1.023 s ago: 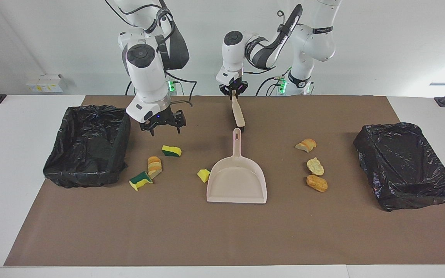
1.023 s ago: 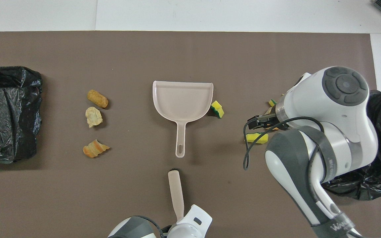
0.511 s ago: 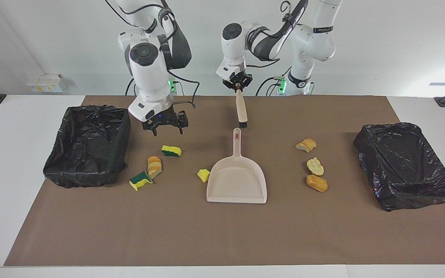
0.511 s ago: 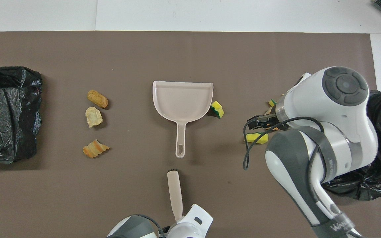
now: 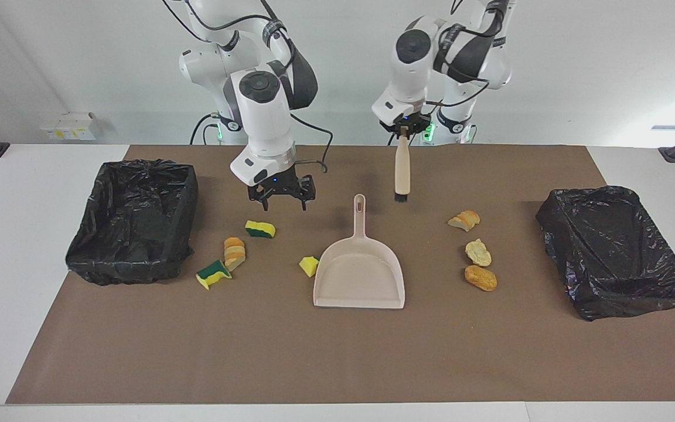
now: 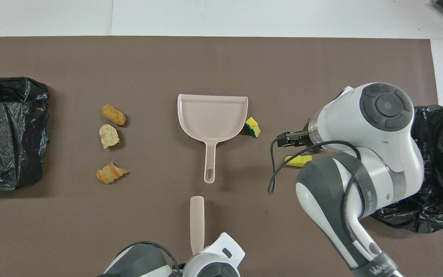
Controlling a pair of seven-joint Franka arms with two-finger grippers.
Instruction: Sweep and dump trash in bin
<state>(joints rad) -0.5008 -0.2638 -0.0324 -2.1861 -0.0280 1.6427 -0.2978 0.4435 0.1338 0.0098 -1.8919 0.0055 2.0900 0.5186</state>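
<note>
A pale pink dustpan [image 5: 359, 275] [image 6: 212, 119] lies flat mid-mat, handle toward the robots. My left gripper [image 5: 402, 136] is shut on a pink brush [image 5: 402, 170] [image 6: 197, 223] that hangs bristles-down over the mat beside the dustpan's handle. My right gripper [image 5: 282, 202] is open and hovers well above the mat beside a yellow-green sponge [image 5: 260, 228]. The trash is scattered. A bread slice [image 5: 234, 252], a second sponge [image 5: 213, 274] and a small sponge [image 5: 309, 265] lie toward the right arm's end. Three bread pieces [image 5: 478, 252] [image 6: 109, 135] lie toward the left arm's end.
Two black-lined bins stand on the brown mat, one [image 5: 132, 221] at the right arm's end and one [image 5: 616, 252] at the left arm's end. My right arm's bulk hides part of the trash in the overhead view.
My left gripper has raised the brush and carried it toward the left arm's end. My right gripper has moved from near the bin toward the dustpan. Trash and dustpan have not moved.
</note>
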